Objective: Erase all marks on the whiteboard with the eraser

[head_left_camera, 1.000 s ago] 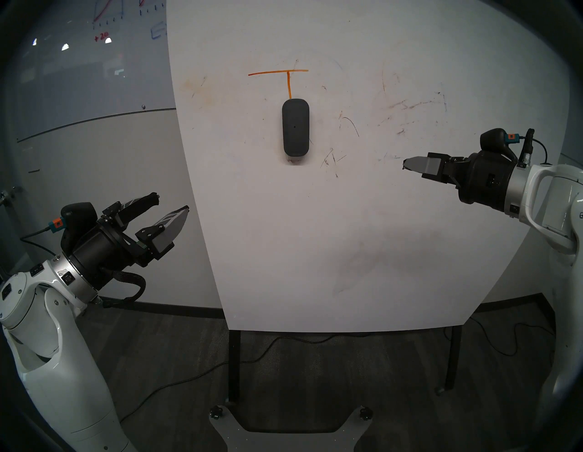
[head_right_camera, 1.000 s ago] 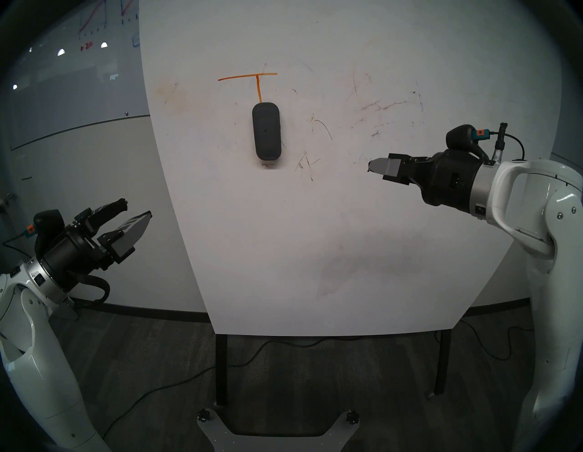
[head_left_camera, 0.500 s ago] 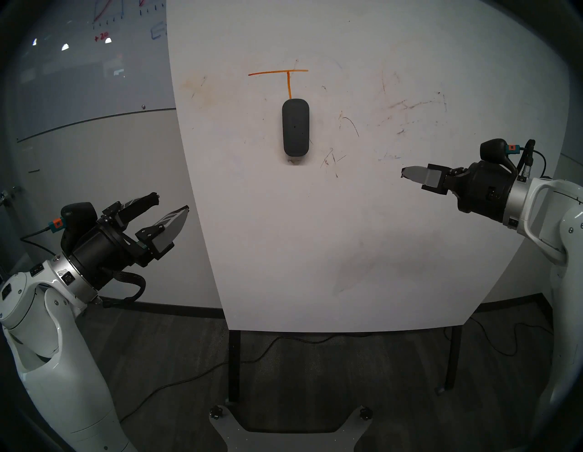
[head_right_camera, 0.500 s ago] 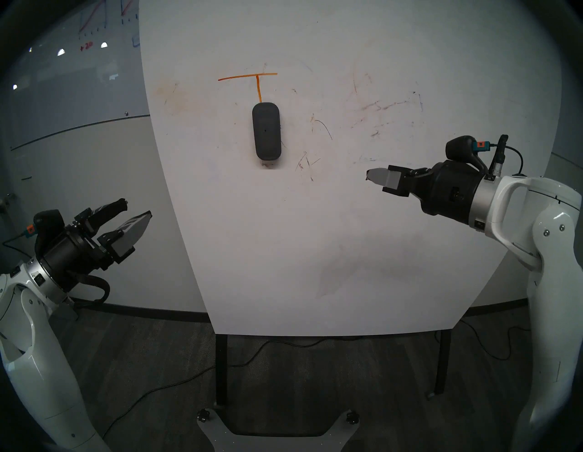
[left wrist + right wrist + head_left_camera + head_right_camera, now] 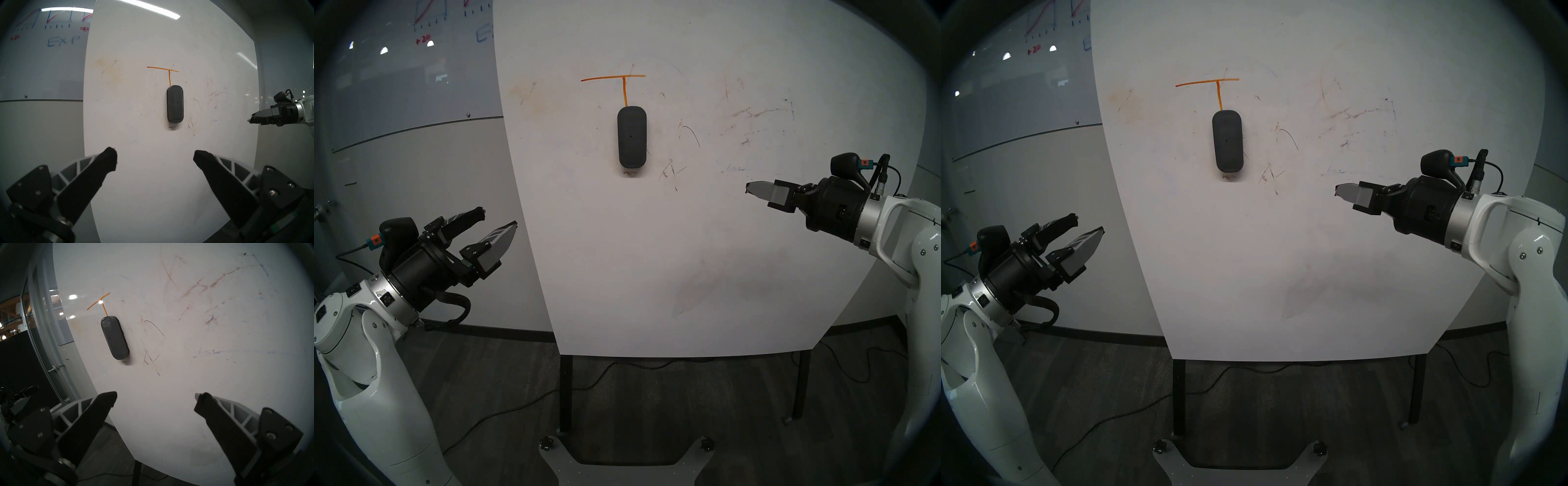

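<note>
The whiteboard [image 5: 653, 254] stands upright in front of me. The dark grey eraser [image 5: 632, 137] clings to it upright, left of centre in the upper half; it also shows in the left wrist view [image 5: 175, 103] and the right wrist view [image 5: 115, 338]. An orange "T" mark [image 5: 623, 81] sits just above the eraser and its stem ends at the eraser's top. Faint dark scribbles [image 5: 690, 135] and smears [image 5: 755, 113] lie to the right, and a pale orange smudge [image 5: 531, 98] to the left. My left gripper [image 5: 499, 217] is open and empty off the board's left edge. My right gripper [image 5: 749, 187] is open in its wrist view [image 5: 156, 395], empty, right of and below the eraser.
A greyish glass board with red and blue graph drawings [image 5: 426, 34] hangs on the wall at the upper left. The whiteboard's dark metal legs [image 5: 565, 390] stand on the carpet, with black cables [image 5: 517, 404] on the floor. My base plate [image 5: 626, 454] lies below.
My right gripper has moved down and slightly away from the board. The left arm and the eraser have not moved.
</note>
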`<action>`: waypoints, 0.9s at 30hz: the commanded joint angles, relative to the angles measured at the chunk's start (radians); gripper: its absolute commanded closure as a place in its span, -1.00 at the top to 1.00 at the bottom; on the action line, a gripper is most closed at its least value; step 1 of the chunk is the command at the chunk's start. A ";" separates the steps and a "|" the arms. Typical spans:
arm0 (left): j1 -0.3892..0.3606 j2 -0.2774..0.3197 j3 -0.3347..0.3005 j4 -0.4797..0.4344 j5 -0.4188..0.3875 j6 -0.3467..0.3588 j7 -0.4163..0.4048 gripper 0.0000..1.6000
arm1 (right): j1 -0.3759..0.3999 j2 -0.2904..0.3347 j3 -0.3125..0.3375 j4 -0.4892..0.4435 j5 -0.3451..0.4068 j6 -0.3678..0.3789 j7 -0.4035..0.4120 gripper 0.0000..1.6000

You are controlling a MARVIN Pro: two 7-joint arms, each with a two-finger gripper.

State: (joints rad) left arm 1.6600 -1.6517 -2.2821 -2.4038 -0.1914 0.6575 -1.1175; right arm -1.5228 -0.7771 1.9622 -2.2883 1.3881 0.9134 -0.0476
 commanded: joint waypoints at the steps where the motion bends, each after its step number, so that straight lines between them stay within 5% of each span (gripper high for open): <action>1: -0.012 0.009 0.018 -0.008 0.006 0.013 0.004 1.00 | 0.010 -0.002 0.009 -0.001 -0.001 -0.009 0.011 1.00; 11: -0.033 0.009 0.110 0.004 0.040 0.020 0.061 1.00 | 0.013 -0.008 0.009 -0.001 -0.010 -0.005 0.018 1.00; 27: -0.099 0.021 0.346 0.071 0.111 -0.030 0.196 1.00 | 0.014 -0.013 0.009 -0.001 -0.016 -0.002 0.022 1.00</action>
State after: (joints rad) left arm 1.6156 -1.6337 -2.0183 -2.3545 -0.0883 0.6526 -0.9767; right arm -1.5200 -0.7920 1.9640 -2.2864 1.3706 0.9146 -0.0253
